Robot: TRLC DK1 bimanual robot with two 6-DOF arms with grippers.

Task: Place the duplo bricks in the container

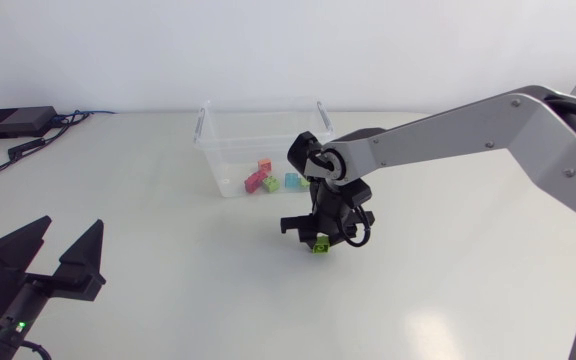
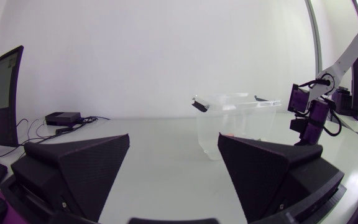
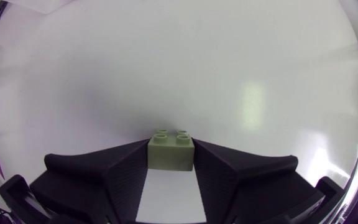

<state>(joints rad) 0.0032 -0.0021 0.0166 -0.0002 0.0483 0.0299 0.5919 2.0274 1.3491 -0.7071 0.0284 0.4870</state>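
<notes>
A light green duplo brick (image 3: 171, 152) sits between the fingers of my right gripper (image 3: 170, 163), which is shut on it from both sides. In the head view that gripper (image 1: 320, 243) points down just in front of the clear plastic container (image 1: 228, 135), with the green brick (image 1: 321, 245) at its tip, low over the table. Inside the container lie several bricks: a pink one (image 1: 255, 182), an orange one (image 1: 264, 166), a green one (image 1: 271, 184) and a cyan one (image 1: 292, 181). My left gripper (image 1: 60, 252) rests open at the table's near left, holding nothing.
A black box (image 1: 13, 122) with cables lies at the far left corner. In the left wrist view the container (image 2: 238, 118) stands ahead of the open fingers (image 2: 92, 165), with my right arm (image 2: 312, 109) beside it.
</notes>
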